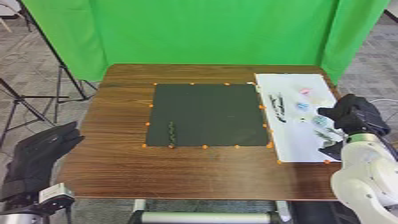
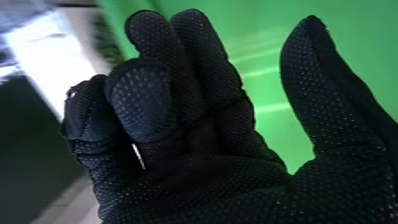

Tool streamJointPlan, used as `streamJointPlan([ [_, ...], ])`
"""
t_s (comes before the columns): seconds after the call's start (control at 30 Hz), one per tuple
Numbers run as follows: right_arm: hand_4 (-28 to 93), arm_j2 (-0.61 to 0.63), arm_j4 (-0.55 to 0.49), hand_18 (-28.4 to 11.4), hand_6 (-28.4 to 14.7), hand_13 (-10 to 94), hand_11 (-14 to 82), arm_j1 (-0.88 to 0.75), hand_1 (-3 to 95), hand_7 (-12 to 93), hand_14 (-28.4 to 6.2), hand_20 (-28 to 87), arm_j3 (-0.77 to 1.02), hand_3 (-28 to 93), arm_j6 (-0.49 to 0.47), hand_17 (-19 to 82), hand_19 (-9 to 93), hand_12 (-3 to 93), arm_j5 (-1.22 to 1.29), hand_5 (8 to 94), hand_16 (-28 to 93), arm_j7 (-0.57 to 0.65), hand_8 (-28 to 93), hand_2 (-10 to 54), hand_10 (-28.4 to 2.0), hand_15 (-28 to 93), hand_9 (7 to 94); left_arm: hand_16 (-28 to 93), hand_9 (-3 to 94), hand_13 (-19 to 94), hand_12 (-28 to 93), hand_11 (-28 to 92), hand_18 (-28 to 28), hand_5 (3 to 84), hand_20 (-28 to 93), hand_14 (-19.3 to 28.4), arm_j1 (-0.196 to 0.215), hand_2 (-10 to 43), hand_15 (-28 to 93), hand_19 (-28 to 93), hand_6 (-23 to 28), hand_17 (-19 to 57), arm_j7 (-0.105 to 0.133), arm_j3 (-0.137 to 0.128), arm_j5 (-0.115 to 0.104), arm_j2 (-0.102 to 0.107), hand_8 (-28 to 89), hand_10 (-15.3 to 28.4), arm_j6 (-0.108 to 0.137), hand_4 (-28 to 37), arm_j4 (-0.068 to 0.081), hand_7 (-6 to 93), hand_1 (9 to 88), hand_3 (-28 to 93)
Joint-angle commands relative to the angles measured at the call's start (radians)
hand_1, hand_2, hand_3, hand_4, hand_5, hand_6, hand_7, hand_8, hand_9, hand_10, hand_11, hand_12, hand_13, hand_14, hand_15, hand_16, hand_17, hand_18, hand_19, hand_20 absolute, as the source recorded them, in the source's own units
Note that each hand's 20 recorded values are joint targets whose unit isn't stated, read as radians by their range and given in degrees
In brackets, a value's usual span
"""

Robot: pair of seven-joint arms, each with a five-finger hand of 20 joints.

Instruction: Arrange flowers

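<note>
Over the right edge of the white sheet [image 1: 290,135] is my right hand [image 1: 357,116], open and beside the flower pieces. In the right wrist view that hand [image 2: 209,175] has its thumb spread and fingers relaxed, holding nothing. My left hand [image 1: 40,152] is nearly closed beyond the table's left edge. A dark green stem [image 1: 172,132] lies upright in the head view on the lower left of the black mat [image 1: 213,112]. The sheet bears a pink flower [image 1: 306,91], a pale blue flower [image 1: 303,106], a teal flower [image 1: 320,120] and dark thin pieces [image 1: 277,107].
Orange markers line the edges of the mat and sheet. Brown table wood [image 1: 115,170] surrounds the mat. A green curtain [image 1: 204,35] hangs behind the table, and black stand legs [image 1: 60,75] are at the left.
</note>
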Motion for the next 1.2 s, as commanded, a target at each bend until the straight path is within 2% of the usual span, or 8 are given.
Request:
streamJointPlan([
  [0.03, -20, -0.024, 0.078, -23.2, -10.5, 65, 34.6, -0.066, 26.7, 31, -15.7, 30, 0.023, 77, -0.047, 44, 93, 20.1, -0.006, 62.5, 22, 0.044, -10, 0.9, -22.8, 76, 64.4, -11, 41.0, 27, 10, 33, 21.5, 50.5, 15, 28.0, -0.025, 4.9, 57, 56, 14.6, -9.4, -0.022, 0.027, 0.014, -0.003, -8, 21.5, -0.025, -11.9, 0.004, 14.0, 27.8, 84],
  [0.37, -21, -0.033, 0.041, -23.2, -10.7, 64, 31.1, -0.189, 27.0, 31, -16.2, 27, 0.151, 78, 0.014, 43, 93, 19.1, -0.035, 61.4, 21, 0.056, -10, 0.0, -23.0, 75, 63.1, -11, 41.0, 28, 10, 34, 21.5, 50.0, 15, 27.9, -0.008, 4.9, 57, 56, 14.7, -9.4, 0.003, 0.033, -0.011, 0.015, -9, 21.6, -0.007, -12.0, 0.002, 14.2, 27.8, 84],
  [0.4, -21, -0.033, 0.038, -23.2, -10.7, 64, 31.0, -0.192, 27.0, 31, -16.1, 27, 0.154, 78, 0.02, 43, 93, 19.1, -0.034, 61.3, 21, 0.055, -10, 0.0, -23.0, 75, 63.1, -11, 41.0, 28, 10, 34, 21.5, 50.0, 15, 27.9, 0.001, 4.9, 57, 56, 14.7, -9.4, 0.02, 0.034, -0.028, 0.033, -8, 21.6, 0.006, -12.0, 0.001, 14.2, 27.7, 84],
  [0.6, -21, -0.038, 0.071, -23.3, -10.8, 64, 30.7, -0.165, 27.2, 30, -16.2, 26, 0.121, 78, -0.006, 43, 93, 19.1, -0.027, 61.2, 21, 0.056, -10, -0.2, -23.2, 75, 62.9, -11, 41.1, 28, 10, 34, 21.5, 49.9, 15, 28.0, -0.015, 4.9, 57, 56, 14.7, -9.4, 0.013, 0.044, -0.026, 0.029, -8, 21.7, -0.002, -12.1, 0.007, 14.3, 27.7, 84],
  [0.63, -21, -0.037, 0.079, -23.3, -10.7, 64, 30.6, -0.154, 27.4, 30, -16.2, 26, 0.108, 78, -0.005, 43, 93, 19.1, -0.031, 61.2, 20, 0.059, -10, -0.3, -23.2, 75, 62.8, -11, 41.1, 28, 10, 34, 21.5, 49.9, 15, 28.0, -0.009, 4.8, 57, 56, 14.7, -9.4, 0.027, 0.048, -0.042, 0.048, -8, 21.7, 0.011, -12.1, 0.007, 14.3, 27.7, 84],
  [0.8, -21, -0.031, 0.109, -23.3, -10.7, 64, 30.3, -0.115, 28.0, 30, -16.2, 26, 0.07, 78, -0.029, 43, 93, 19.0, -0.03, 61.4, 20, 0.069, -10, -0.6, -23.2, 75, 62.9, -11, 41.1, 28, 10, 34, 21.6, 49.9, 15, 28.1, -0.013, 4.9, 57, 56, 14.7, -9.4, 0.031, 0.049, -0.046, 0.057, -9, 21.7, 0.011, -12.1, 0.01, 14.4, 27.7, 84],
  [0.9, -21, -0.025, 0.124, -23.4, -10.5, 64, 30.1, -0.107, 28.5, 30, -16.2, 25, 0.054, 78, -0.04, 43, 93, 18.9, -0.036, 61.6, 20, 0.068, -10, -1.0, -23.1, 75, 63.1, -11, 41.1, 28, 10, 34, 21.6, 49.9, 15, 28.1, 0.0, 4.9, 57, 56, 14.7, -9.4, 0.06, 0.052, -0.077, 0.091, -9, 21.7, 0.034, -12.1, 0.01, 14.4, 27.7, 84],
  [1.2, -22, -0.024, 0.165, -23.5, -10.1, 64, 29.6, -0.079, 31.1, 30, -16.2, 24, 0.027, 78, -0.067, 43, 93, 18.5, -0.045, 62.2, 20, 0.088, -10, -2.3, -22.7, 75, 63.7, -11, 41.1, 28, 10, 34, 21.5, 49.9, 15, 28.1, 0.011, 4.9, 57, 56, 14.7, -9.4, 0.075, 0.051, -0.092, 0.105, -9, 21.7, 0.042, -11.9, 0.01, 14.5, 27.6, 84],
])
